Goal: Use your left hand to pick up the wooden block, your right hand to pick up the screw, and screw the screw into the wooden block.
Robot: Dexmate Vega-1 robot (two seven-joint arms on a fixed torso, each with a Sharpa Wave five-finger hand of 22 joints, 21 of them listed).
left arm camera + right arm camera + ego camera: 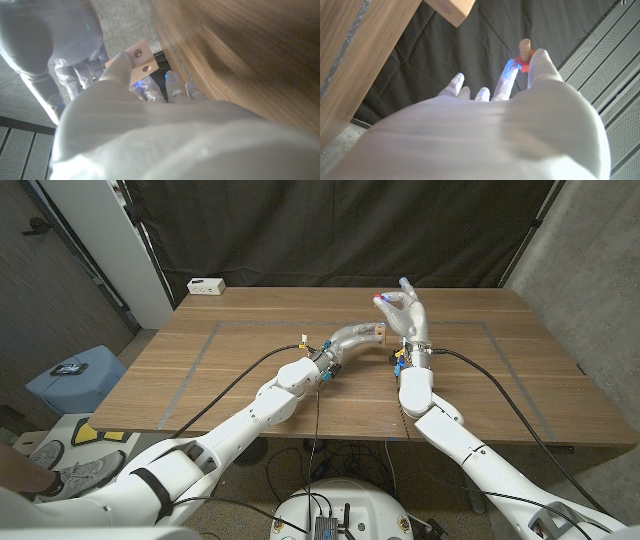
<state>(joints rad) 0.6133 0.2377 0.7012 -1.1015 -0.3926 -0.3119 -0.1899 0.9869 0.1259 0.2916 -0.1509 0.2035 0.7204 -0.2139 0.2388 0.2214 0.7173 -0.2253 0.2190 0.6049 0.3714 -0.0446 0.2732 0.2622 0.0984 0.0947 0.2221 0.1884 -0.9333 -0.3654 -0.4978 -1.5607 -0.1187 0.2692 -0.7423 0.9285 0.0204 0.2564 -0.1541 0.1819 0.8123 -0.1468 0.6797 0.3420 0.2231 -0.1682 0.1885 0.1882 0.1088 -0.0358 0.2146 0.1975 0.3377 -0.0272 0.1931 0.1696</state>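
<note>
My left hand (pixel 350 340) holds the pale wooden block (pixel 379 332) above the middle of the table (pixel 500 380). In the left wrist view the block (pixel 139 59) shows two round holes, with my fingers (pixel 120 67) gripping it. My right hand (pixel 410 315) is raised just right of the block and pinches the screw (pixel 378 298) by its red head. In the right wrist view the screw (pixel 524 52) has a wooden thread pointing away from my fingertips (pixel 538 62), and a corner of the block (pixel 455 10) hangs apart from it.
A small white box (pixel 205 285) sits at the table's far left corner. A blue container (pixel 75 375) stands on the floor left of the table. A person's shoe (pixel 40 470) is at the lower left. A black curtain hangs behind.
</note>
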